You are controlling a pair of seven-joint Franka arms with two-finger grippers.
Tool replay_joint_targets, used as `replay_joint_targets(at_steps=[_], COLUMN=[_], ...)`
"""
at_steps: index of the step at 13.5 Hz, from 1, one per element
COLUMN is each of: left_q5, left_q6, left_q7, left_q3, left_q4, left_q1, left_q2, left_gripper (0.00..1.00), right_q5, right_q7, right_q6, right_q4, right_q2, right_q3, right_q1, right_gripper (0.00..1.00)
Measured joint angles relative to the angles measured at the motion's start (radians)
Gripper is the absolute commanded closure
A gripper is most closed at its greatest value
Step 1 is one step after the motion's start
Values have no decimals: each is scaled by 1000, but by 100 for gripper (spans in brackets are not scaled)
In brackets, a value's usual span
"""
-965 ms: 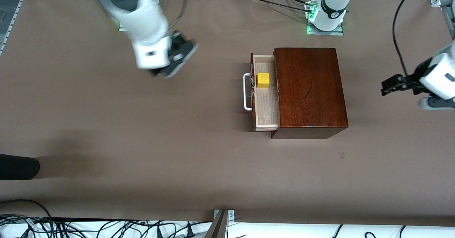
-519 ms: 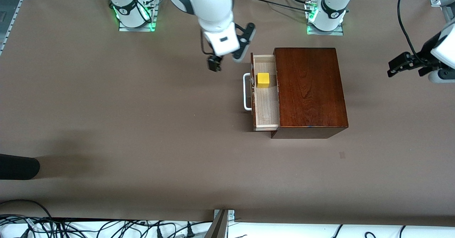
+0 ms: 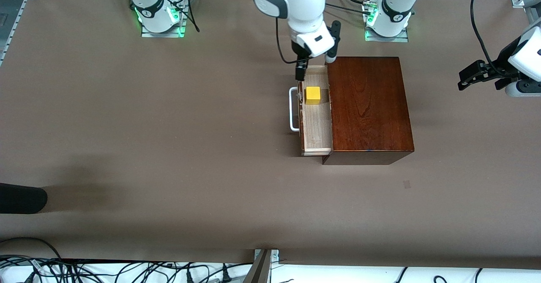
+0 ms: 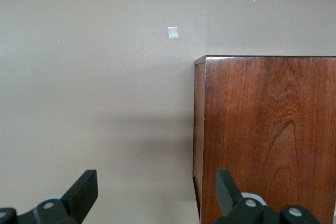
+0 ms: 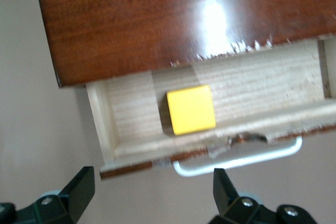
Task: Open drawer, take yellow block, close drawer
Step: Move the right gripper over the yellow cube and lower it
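Note:
The dark wooden box (image 3: 367, 105) stands mid-table with its drawer (image 3: 316, 126) pulled out toward the right arm's end, white handle (image 3: 293, 108) outward. The yellow block (image 3: 313, 95) lies in the drawer's pale interior, toward its end farther from the front camera. My right gripper (image 3: 315, 63) is open and empty, over that end of the drawer beside the block. In the right wrist view the block (image 5: 191, 109), drawer (image 5: 131, 106) and handle (image 5: 241, 158) show past the open gripper (image 5: 155, 195). My left gripper (image 3: 477, 73) is open, waiting above the table at the left arm's end; its wrist view (image 4: 156, 192) shows the box (image 4: 268, 140).
A small grey tape mark (image 3: 406, 184) lies on the brown table cover nearer the front camera than the box. A black object (image 3: 21, 198) juts in at the right arm's end. Cables (image 3: 127, 270) run along the table's near edge.
My right arm has swung from the right arm's end of the table to over the open drawer. My left gripper has shifted slightly. Drawer and block have not moved.

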Motion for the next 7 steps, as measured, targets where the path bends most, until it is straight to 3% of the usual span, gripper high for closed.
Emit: replay_joint_targets(at_steps=[7], left_q5=[0], left_q6=[0], left_q7=[0], left_q3=[0], left_q4=[0], left_q1=[-8], left_q2=[0], left_gripper=[0], right_q5=[-25], right_q7=[-34], right_q6=[81], right_q4=[80], right_q2=[145], right_q3=[-8], right_q1=[-4], right_gripper=[0])
